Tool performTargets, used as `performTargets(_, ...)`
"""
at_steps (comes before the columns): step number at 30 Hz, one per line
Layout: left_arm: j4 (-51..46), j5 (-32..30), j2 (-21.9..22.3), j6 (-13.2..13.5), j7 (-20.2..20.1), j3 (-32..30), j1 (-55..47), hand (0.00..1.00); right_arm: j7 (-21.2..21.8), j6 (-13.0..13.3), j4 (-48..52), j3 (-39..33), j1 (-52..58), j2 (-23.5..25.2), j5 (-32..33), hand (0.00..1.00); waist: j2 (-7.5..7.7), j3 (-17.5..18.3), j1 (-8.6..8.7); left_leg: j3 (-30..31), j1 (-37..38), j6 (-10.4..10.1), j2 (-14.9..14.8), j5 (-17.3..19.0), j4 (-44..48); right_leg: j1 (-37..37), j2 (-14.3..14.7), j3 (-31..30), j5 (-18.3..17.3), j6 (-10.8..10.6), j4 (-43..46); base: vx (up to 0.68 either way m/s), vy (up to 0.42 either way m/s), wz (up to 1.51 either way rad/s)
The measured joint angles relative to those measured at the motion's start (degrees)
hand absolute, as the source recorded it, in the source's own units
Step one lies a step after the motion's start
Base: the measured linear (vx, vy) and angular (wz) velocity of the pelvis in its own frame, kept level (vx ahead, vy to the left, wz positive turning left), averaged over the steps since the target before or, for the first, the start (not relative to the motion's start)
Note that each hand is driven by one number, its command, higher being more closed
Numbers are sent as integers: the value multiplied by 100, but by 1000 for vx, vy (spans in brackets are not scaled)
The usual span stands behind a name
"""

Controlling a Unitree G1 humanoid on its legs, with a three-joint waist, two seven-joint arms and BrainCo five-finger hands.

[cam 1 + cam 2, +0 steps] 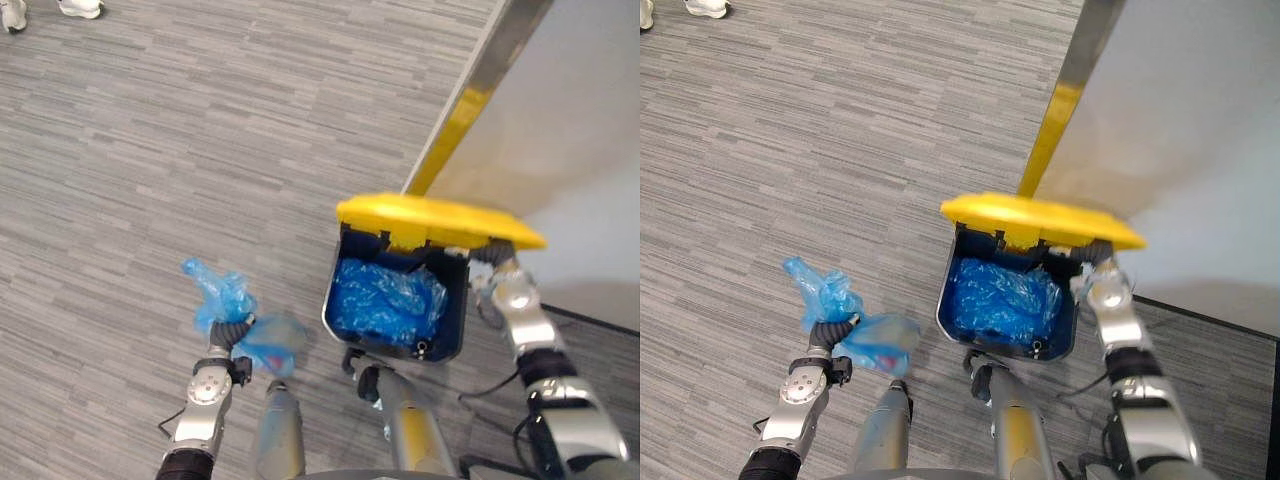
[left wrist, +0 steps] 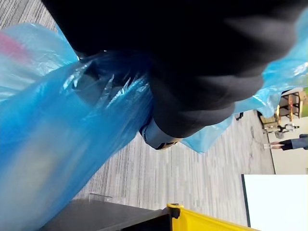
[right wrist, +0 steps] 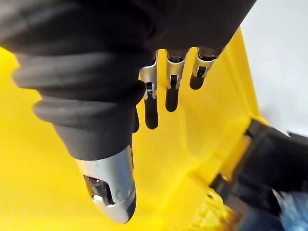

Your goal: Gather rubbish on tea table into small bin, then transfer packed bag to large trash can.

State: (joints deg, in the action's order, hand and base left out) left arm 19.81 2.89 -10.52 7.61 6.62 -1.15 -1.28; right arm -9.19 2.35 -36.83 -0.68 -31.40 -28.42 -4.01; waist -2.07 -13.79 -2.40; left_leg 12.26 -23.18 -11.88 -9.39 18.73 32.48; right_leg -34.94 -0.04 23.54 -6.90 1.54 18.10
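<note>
Bag: blue packed bag (image 1: 268,342) clenched in left hand (image 1: 230,331), above floor beside trash can (image 1: 331,300) | right hand (image 3: 172,83) flat-fingered against raised yellow lid (image 1: 435,222) | blue liner (image 1: 388,298) inside can

The packed bag (image 1: 222,292) is thin, translucent blue plastic film, crinkled and softly shiny. The large trash can (image 1: 455,310) has a dark hard-plastic body, a smooth yellow plastic lid (image 1: 430,222) with a faint sheen, and a glossy, wrinkled blue film liner (image 1: 385,300). The floor (image 1: 150,150) is matt grey with fine streaks; the wall (image 1: 590,120) is smooth and matt
</note>
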Motion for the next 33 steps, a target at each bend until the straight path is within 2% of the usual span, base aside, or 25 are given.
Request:
performTargets(1,-30,74,0,52,2,-21,37,100,-58,20,1,100,-254,-271,38,0,-70,-54,17,10,50,145,-86,138,-251,-10,88,-18,39,-66,-88,-192,43,2)
performTargets(2,-77,126,-17,62,2,-23,92,100,-57,20,-5,127,-360,-391,76,0,-77,-108,14,51,81,155,-127,241,-407,-12,136,-30,58,-123,-177,-234,-7,8)
performTargets(3,-167,206,-113,115,-5,-17,230,100,-65,29,-13,135,-504,-500,159,0,-22,-287,-53,66,52,171,-212,182,-602,-135,163,-207,54,-120,-45,-140,-44,34)
performTargets(4,-226,260,-159,150,-12,-17,298,100,-86,38,-12,131,-592,-564,181,0,-15,-452,27,174,66,133,-174,151,-635,-296,187,-880,248,375,721,-106,-96,70)
performTargets(5,-419,356,-156,168,-5,-5,232,100,-84,50,-14,135,-642,-611,229,0,6,-507,162,343,-42,-62,-39,82,-340,-72,188,-1067,201,144,397,-25,-64,56)
performTargets(7,-684,423,-167,209,-35,85,76,100,-74,142,-3,136,-734,-640,239,0,-24,-514,81,321,-83,18,57,115,62,-42,254,-980,426,152,62,3,-1,5)
performTargets(8,-874,453,-180,229,-123,259,70,100,-70,163,0,153,-750,-702,246,0,-68,-544,145,153,-49,263,60,245,-64,-12,281,-895,594,135,-144,-11,41,7)
performTargets(10,-1028,559,-189,235,-196,456,177,100,-70,162,0,206,-750,-706,288,0,-43,-581,159,123,23,235,52,284,-207,42,282,-881,687,202,-225,-30,52,10)
performTargets(17,-2077,1089,-413,379,-554,1399,281,100,-21,163,0,804,-918,-693,409,0,-82,-615,157,-153,261,325,169,325,-163,345,261,-1094,932,45,-500,-62,88,-13)
performTargets(19,-2286,1237,-422,383,-562,1920,650,100,70,158,-4,1000,-1089,-692,408,0,-99,-625,168,-211,270,346,218,334,-134,374,262,-1168,1005,-18,-573,-50,73,-14)
performTargets(22,-2444,1240,-339,393,-524,2436,1435,100,169,148,-11,1257,-1352,-617,405,0,-108,-650,177,-340,322,356,240,335,-134,380,265,-1298,1085,41,-609,-17,54,-20)
performTargets(26,-2486,1234,-157,433,-431,2772,2427,100,194,129,-17,1519,-1651,-560,401,0,-128,-792,237,-500,431,376,252,345,-135,428,275,-1441,1123,6,-617,-2,37,-20)
performTargets(28,-2483,1225,-95,447,-356,2962,2651,100,203,116,-93,1694,-1812,-501,398,0,-127,-796,310,-608,488,393,249,354,-166,431,299,-1512,1123,5,-618,17,30,-16)
performTargets(30,-2442,1218,-97,446,-319,3085,2720,100,234,114,-107,1752,-1935,-501,391,0,-127,-869,313,-709,568,399,252,357,-214,447,314,-1605,1128,-1,-617,29,20,-23)
performTargets(33,-1858,1090,-73,440,-279,3250,3065,100,317,113,-117,1759,-2183,-500,391,0,-120,-1044,371,-795,602,416,268,366,-230,446,319,-1697,1156,-43,-641,8,19,-15)
